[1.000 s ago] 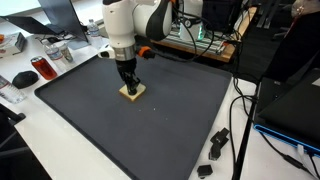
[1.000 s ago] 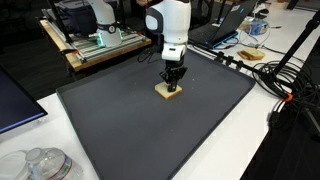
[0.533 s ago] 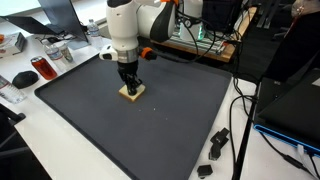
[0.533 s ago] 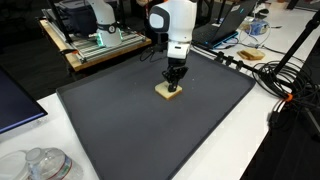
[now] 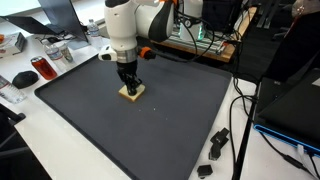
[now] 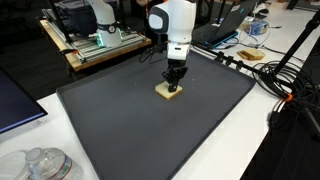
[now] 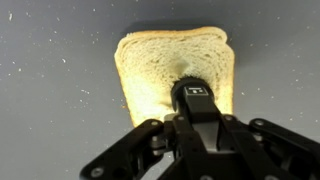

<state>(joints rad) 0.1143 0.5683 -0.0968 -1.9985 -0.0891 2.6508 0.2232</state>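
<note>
The gripper (image 5: pixel 130 87) is hovering right over a bread slice (image 7: pixel 174 72) lying flat on the bench's dark mat (image 6: pixel 120 120), fingers seemingly drawn together though I cannot tell for sure, and the slice is probably light, soft and easily dented, best taken by its crust edges.

Open mat (image 5: pixel 150 125) all around bread (image 7: pixel 175 70)

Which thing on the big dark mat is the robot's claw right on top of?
The slice of bread. The gripper sits directly over it on the dark mat; the small black parts lie off the mat, far away.
</note>
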